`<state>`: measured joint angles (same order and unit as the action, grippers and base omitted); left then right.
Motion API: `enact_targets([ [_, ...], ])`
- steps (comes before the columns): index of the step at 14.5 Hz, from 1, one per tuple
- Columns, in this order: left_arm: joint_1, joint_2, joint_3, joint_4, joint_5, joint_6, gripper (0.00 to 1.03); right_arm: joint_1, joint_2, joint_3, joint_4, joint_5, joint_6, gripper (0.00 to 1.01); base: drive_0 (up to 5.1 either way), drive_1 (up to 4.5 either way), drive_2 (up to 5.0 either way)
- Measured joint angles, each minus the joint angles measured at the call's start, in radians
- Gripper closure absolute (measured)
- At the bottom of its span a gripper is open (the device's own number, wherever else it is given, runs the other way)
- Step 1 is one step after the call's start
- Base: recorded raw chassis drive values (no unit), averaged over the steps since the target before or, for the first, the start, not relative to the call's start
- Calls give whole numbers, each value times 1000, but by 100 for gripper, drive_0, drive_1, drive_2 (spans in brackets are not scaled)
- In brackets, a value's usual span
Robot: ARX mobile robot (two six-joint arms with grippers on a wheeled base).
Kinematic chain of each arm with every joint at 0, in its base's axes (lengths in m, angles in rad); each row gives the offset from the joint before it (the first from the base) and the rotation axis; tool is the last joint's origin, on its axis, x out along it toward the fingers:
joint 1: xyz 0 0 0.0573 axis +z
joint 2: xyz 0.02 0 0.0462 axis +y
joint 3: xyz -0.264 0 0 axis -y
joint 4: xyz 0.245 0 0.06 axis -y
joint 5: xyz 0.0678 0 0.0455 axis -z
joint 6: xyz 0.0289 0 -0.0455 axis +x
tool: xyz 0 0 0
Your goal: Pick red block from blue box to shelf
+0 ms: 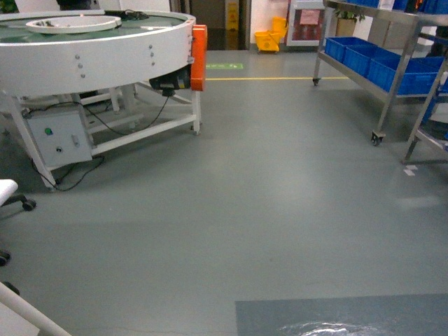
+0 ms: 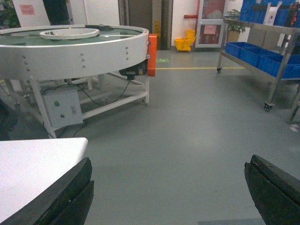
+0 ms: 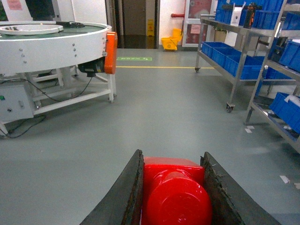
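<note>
The red block [image 3: 176, 194] sits clamped in the right claw [image 3: 174, 197], its round stud facing the wrist camera and its flanks pressed by the two dark fingers [image 3: 131, 192], so the pick is done and the carry to the shelf [image 3: 243, 51] is what remains, as I judge it. Blue boxes are in all of the views.

The relation that matters now is the bearing from block to shelf. In the right wrist view the steel shelf stands ahead and to the right of the claw, well apart across bare grey floor [image 3: 154, 108], its long rails running away toward the far wall and its near upright ending in a caster. Blue crates [image 3: 229, 56] fill its lower tier. A second rack's near corner shows closer in at the right edge of that view, also holding blue crates. In the head view the same shelf [image 1: 392, 63] lies at the upper right, which puts it on the right arm's side; that arm already has the block, so no hand-over looks needed. The base probably has to roll forward and to the right before the arm can reach a tier.

The left claw [image 2: 168, 192] is spread wide and holds nothing, with only floor between its fingers. The round conveyor table [image 1: 98, 49] stands off to the left, away from the route.
</note>
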<state>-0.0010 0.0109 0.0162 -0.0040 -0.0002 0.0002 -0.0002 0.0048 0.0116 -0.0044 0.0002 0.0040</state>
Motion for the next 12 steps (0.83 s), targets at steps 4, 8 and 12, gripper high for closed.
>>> enact_targets([
  [4, 0, 0, 0, 0, 0, 0, 5, 0, 0, 0, 1, 0, 0, 74, -4, 399, -407],
  [8, 0, 0, 0, 2, 0, 0, 5, 0, 0, 0, 2, 0, 0, 74, -7, 396, -410],
  [12, 0, 0, 0, 0, 0, 0, 5, 0, 0, 0, 0, 0, 0, 74, 2, 403, -400],
])
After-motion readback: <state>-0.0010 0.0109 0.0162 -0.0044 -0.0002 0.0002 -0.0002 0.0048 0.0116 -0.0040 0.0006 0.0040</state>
